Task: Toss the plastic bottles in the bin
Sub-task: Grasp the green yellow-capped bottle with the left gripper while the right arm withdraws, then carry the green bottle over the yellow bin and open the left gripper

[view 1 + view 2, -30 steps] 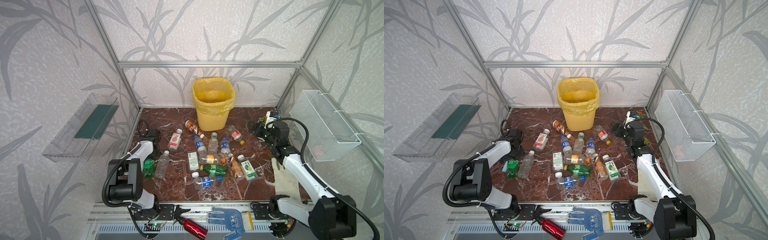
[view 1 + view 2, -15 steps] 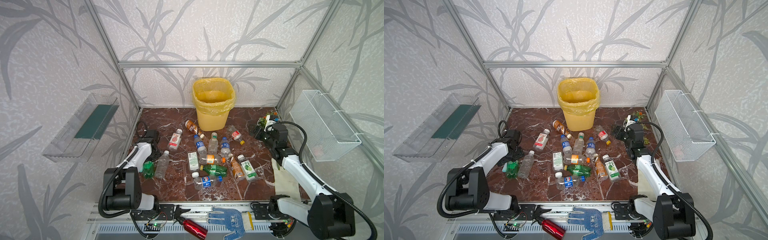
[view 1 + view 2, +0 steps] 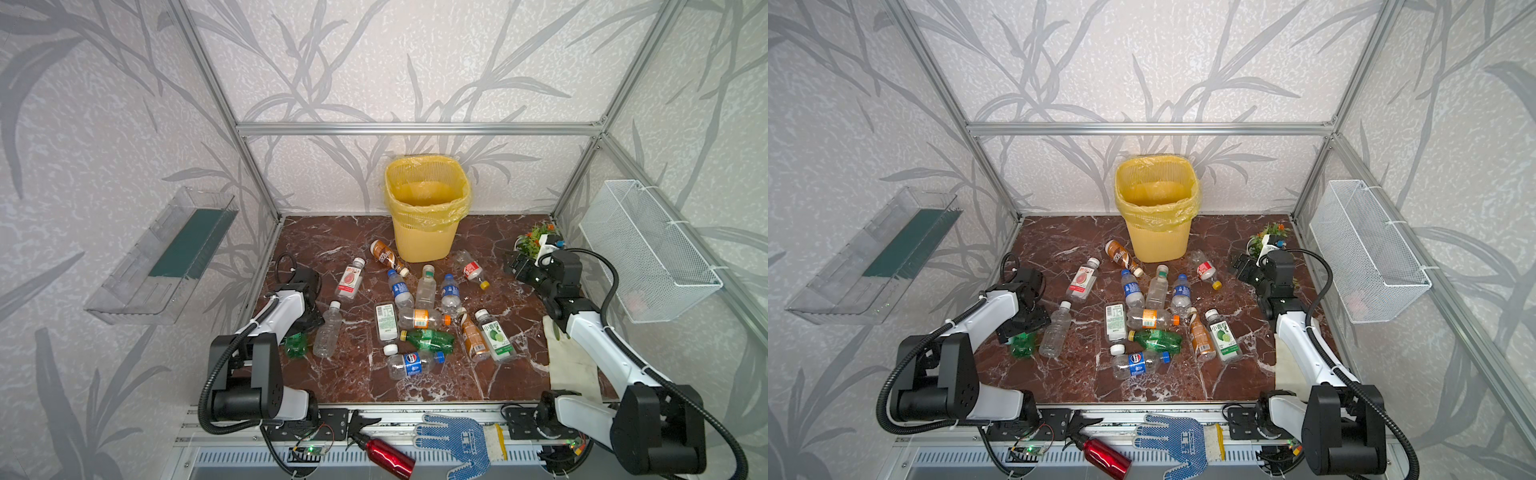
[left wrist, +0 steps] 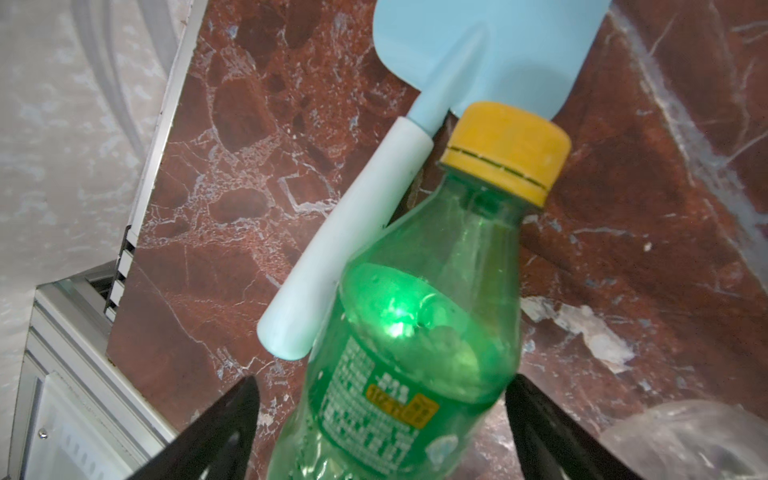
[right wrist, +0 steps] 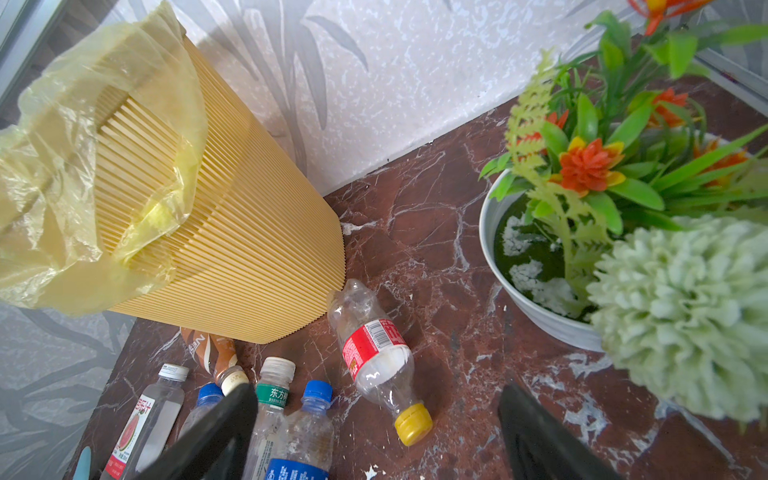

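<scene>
At the back edge of the floor (image 3: 345, 382) stands the bin (image 3: 424, 237), bottles (image 3: 419, 319) strewn before it. By the left edge the left gripper (image 4: 381, 381) gapes astride a green bottle (image 4: 415, 332), unclamped. By the right edge the right gripper (image 5: 377, 387) gapes empty near the plant (image 5: 582, 166).

Fourteen plastic bottles (image 3: 422, 318) lay on the bench (image 3: 332, 374), two of them green. There was one yellow bin (image 3: 422, 241), one red metal bottle (image 3: 388, 453), one blue glove (image 3: 461, 436), one wire basket (image 3: 648, 257), one clear wall tray (image 3: 166, 257), one potted plant (image 5: 582, 187), one pale blue spatula (image 4: 374, 208) and one cloth (image 3: 571, 365).
</scene>
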Tool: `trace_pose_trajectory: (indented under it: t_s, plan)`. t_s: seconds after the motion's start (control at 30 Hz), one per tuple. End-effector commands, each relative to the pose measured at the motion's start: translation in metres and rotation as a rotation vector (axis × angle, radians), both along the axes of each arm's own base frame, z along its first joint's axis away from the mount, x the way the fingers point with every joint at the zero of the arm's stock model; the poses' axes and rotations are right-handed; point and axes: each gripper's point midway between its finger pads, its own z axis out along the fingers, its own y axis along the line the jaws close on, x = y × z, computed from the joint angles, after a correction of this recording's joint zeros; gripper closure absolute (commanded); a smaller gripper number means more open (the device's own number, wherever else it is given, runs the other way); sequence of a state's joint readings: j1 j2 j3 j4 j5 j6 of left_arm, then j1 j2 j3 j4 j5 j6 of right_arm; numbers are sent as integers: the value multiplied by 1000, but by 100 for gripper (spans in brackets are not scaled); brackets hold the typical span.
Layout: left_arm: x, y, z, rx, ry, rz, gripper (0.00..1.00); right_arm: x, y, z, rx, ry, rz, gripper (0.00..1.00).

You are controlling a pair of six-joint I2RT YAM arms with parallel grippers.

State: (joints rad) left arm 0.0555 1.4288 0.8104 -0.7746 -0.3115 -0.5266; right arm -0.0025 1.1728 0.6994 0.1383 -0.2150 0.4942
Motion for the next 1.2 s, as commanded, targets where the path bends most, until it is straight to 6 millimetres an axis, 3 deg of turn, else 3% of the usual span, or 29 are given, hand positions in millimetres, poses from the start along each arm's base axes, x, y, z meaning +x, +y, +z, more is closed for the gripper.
trace_pose_trajectory:
  t_s: [0.0,0.33,0.43,0.53,0.63,0.7,0.77,0.87,0.97,1.07,1.17]
  plan:
    - [0,-4,-5,-31,22,-12,12,0,0,4,25,-22,7,9]
    - [13,-7,4,-49,-47,-32,44,-3,-10,2,33,-22,-23,8]
    - [18,-5,17,-34,-98,-41,50,-4,-13,2,33,-23,-31,8]
    - [28,-5,41,-27,-181,-53,52,-5,-17,2,30,-22,-43,8]
    - [54,-6,94,-18,-351,-81,54,-5,-23,1,23,-19,-57,8]
    - [77,-5,157,6,-546,-107,55,-5,-28,4,15,-22,-66,8]
    - [96,-5,244,42,-823,-128,54,-8,-35,9,-1,-36,-82,9]
    - [106,-7,369,74,-1230,-140,54,-14,-48,18,-16,-63,-128,8]
    - [119,-24,451,5,-1491,-207,56,-22,-58,23,-7,-85,-171,9]
    - [151,-58,483,-168,-1602,-310,58,-30,-60,27,8,-106,-189,8]
    - [196,-114,472,-268,-1567,-421,57,-33,-57,31,33,-119,-179,9]
